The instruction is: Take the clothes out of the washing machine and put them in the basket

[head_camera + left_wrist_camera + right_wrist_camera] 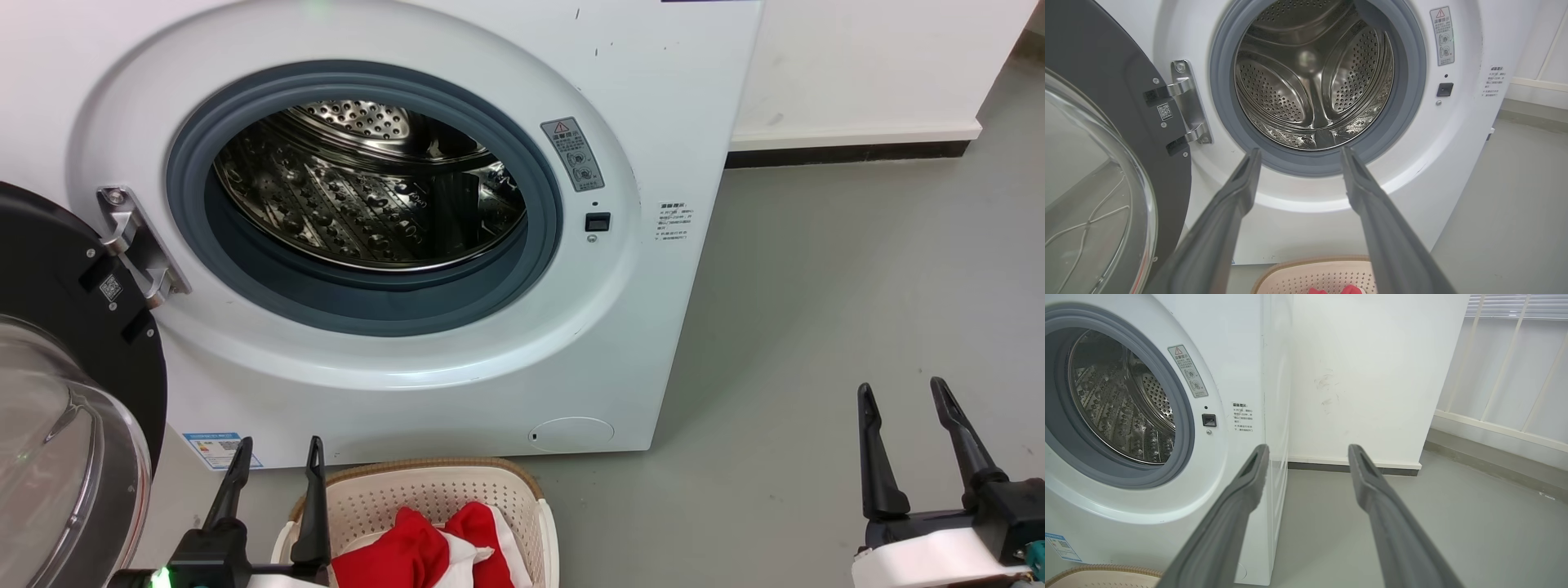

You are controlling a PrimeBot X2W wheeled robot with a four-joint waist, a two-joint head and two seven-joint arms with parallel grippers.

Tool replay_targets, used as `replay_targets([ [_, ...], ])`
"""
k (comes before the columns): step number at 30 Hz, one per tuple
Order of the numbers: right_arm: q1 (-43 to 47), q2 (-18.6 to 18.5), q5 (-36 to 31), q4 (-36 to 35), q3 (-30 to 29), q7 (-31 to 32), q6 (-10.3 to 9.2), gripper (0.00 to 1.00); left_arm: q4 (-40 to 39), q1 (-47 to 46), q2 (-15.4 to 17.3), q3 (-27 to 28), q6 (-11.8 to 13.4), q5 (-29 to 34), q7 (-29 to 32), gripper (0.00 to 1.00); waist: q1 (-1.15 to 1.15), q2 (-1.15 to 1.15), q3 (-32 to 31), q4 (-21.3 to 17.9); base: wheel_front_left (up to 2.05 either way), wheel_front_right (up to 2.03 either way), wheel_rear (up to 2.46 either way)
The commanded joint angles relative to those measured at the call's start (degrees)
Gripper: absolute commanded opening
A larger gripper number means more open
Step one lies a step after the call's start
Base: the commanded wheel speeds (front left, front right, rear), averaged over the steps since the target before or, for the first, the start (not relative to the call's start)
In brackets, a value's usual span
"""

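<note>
Grey floor [816, 286] carries the white washing machine [678, 106], its glass door [65, 269] swung open at left. Red clothes [400, 547] lie in the basket [424, 467] before it. Both the left hand [280, 445] and the right hand [900, 388] hover, fingers apart.

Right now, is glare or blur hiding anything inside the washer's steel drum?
Head view: the perforated steel drum is sharp, with dark mirror-like reflections, no washout. Left wrist view: drum evenly lit, clear to the back; the open black-framed glass door carries reflections. Right wrist view: the dark fingers look soft.

All views toward the washing machine [653, 106]
</note>
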Motion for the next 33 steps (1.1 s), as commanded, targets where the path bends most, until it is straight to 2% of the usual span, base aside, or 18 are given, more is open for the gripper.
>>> replay_targets([
  [1, 0.3, 0.0, 0.3, 0.1, 0.0, -0.1, -0.04, 1.00, 0.2, 0.1, -0.3, 0.0, -0.1, 0.3, -0.1, 1.00, 0.00, 0.00, 0.1, 0.0, 0.00, 0.00, 0.00],
  [11, -0.2, 0.0, 0.2, 0.3, 0.4, -0.1, -0.04, 1.00, 0.9, -0.8, -0.8, 0.6, -0.5, -0.2, -0.1, 1.00, 0.00, 0.00, 0.2, -0.1, 0.00, 0.00, 0.00],
  [12, 0.0, 0.0, 0.1, 0.4, 0.4, 0.0, 0.01, 0.00, 1.1, -0.3, -0.8, 0.5, -0.5, -0.2, 0.0, 0.00, 0.01, 0.00, 0.2, -0.1, 0.00, 0.00, 0.00],
  [15, 0.3, 0.2, 0.4, 1.9, 0.5, 0.1, 0.01, 0.00, 2.7, 0.0, -1.1, 0.6, -0.5, -0.5, 0.4, 0.00, 0.00, 0.00, 0.2, -0.1, 0.00, 0.00, 0.00],
  [33, -2.3, 0.0, 22.5, 4.6, 0.4, 5.1, 0.00, 0.00, 4.9, -3.2, -1.3, 1.7, -1.6, -21.3, 5.5, 0.00, 0.00, 0.00, 0.2, 0.5, 0.00, 0.00, 0.00],
])
